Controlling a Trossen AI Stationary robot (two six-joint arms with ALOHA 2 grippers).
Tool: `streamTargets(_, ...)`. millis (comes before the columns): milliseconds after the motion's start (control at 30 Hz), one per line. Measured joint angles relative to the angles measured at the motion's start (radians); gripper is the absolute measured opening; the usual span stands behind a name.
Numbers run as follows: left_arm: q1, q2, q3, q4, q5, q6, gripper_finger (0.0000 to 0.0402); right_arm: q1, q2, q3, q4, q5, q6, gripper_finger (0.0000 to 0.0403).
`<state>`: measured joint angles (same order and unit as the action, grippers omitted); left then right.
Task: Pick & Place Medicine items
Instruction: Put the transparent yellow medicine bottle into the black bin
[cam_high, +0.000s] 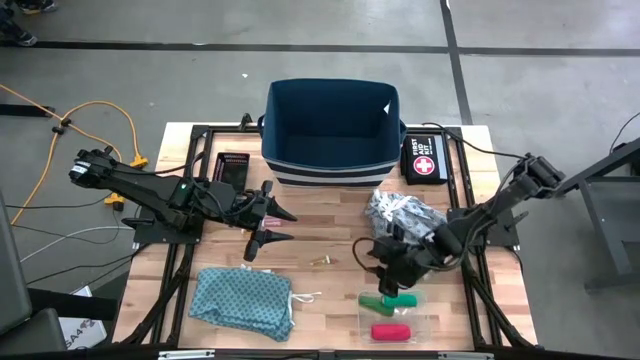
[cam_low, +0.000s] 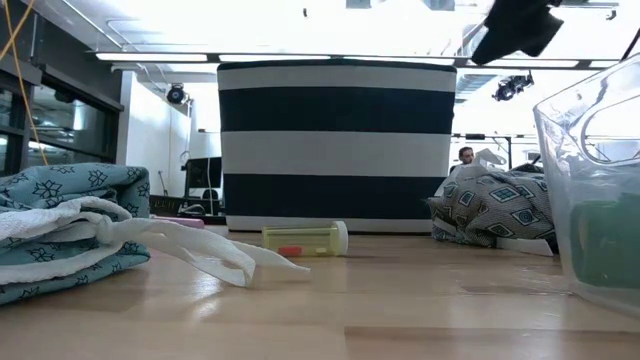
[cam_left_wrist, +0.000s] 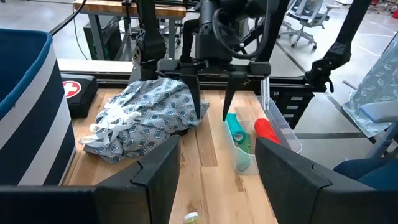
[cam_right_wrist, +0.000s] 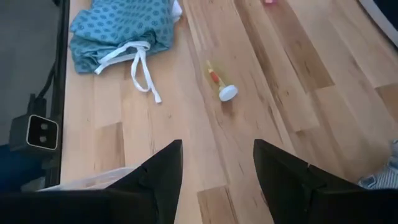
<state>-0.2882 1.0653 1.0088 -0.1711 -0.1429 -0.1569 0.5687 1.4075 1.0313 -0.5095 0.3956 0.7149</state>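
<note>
High view, left to right: left gripper (cam_high: 268, 227) is hovering over bare wood just in front of the navy-and-white striped fabric bin (cam_high: 331, 172), fingers half open, holding nothing. Crumpled teal patterned drawstring cloth (cam_high: 243, 301) is lying near the front edge. Small yellowish clear vial with a white cap (cam_high: 321, 262) is lying on its side mid-table, apart from everything else.

Right gripper (cam_high: 388, 266) is hanging over bare wood just behind the clear plastic tray (cam_high: 432, 322), jaws partly parted, gripping nothing. Its wrist camera is looking down at the vial (cam_right_wrist: 219, 83). In the tray: green tubes (cam_high: 389, 301) and a red-pink tube (cam_high: 390, 331). Grey patterned cloth (cam_high: 403, 214) is bunched just behind that arm; black first aid pouch (cam_high: 424, 160) is sitting beside the bin.

Risks, as I'm reading it:
- Tray is light and see-through, so a finger catching its wall would likely be dragging or tipping it.
- Tubes are round and touching; an off-centre pinch could be squirting one out.
- Vial rolls freely, so any nudge sends it off.
</note>
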Motion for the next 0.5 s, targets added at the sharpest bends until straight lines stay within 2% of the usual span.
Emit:
streamTargets(267, 0.000, 0.000, 0.000, 0.000, 0.000, 0.000, 0.0199, -0.032, 0.000, 0.000, 0.018, -0.051, -0.048, 0.0184)
streamTargets(500, 0.000, 0.000, 0.000, 0.000, 0.000, 0.000, 0.0199, -0.035, -0.014, -0.002, 0.019, -0.031, -0.066, 0.0184)
